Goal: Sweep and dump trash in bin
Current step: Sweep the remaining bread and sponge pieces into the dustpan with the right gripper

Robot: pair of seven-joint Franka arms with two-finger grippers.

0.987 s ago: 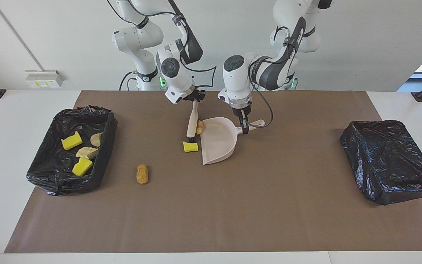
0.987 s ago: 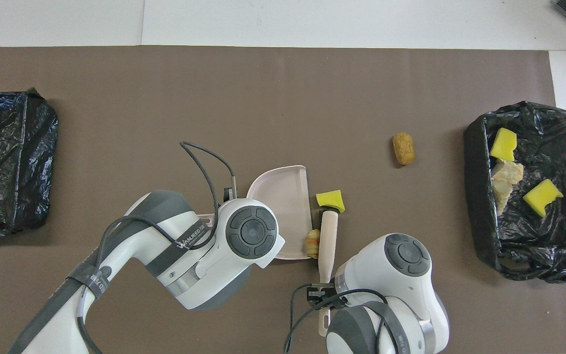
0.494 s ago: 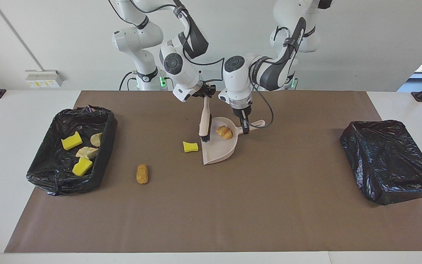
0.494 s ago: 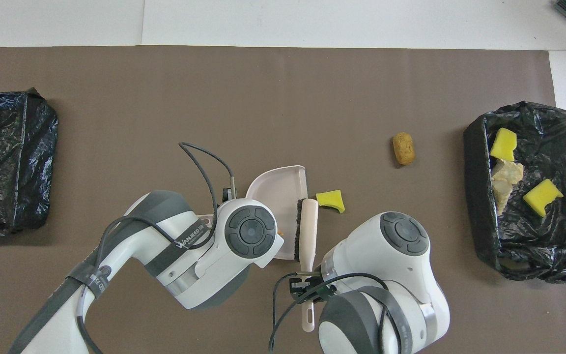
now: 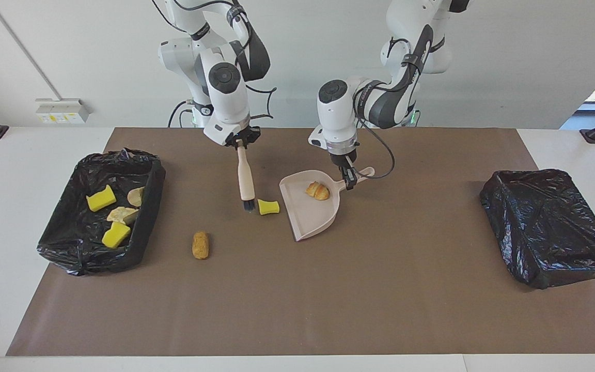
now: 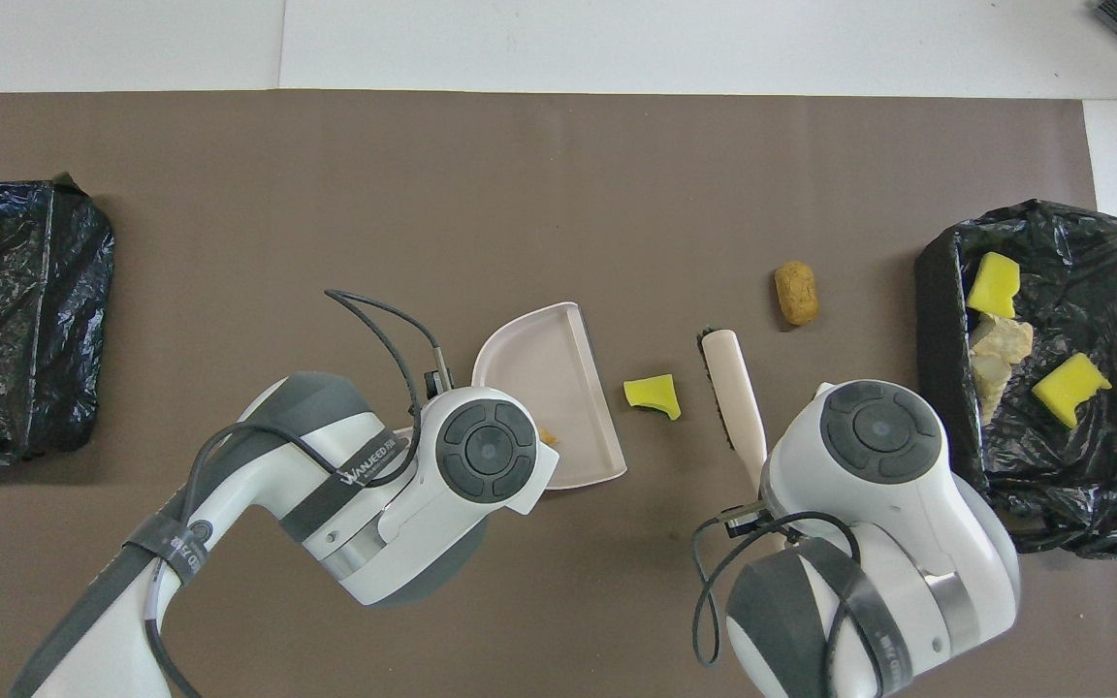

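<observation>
Right gripper (image 5: 239, 145) clamps brush (image 5: 246, 182) beside sponge (image 5: 268, 207) — left gripper (image 5: 349, 182) grips dustpan (image 5: 308, 213), mouth toward sponge to catch it.

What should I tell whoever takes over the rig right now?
Right gripper: shut on the brush, bristles beside the yellow sponge chunk.
Left gripper: shut on the dustpan handle; one bread piece in the pan.
Done: four pieces in the bin at the right arm's end.
Left: sweep in the sponge chunk and the brown bread piece, then dump.
</observation>
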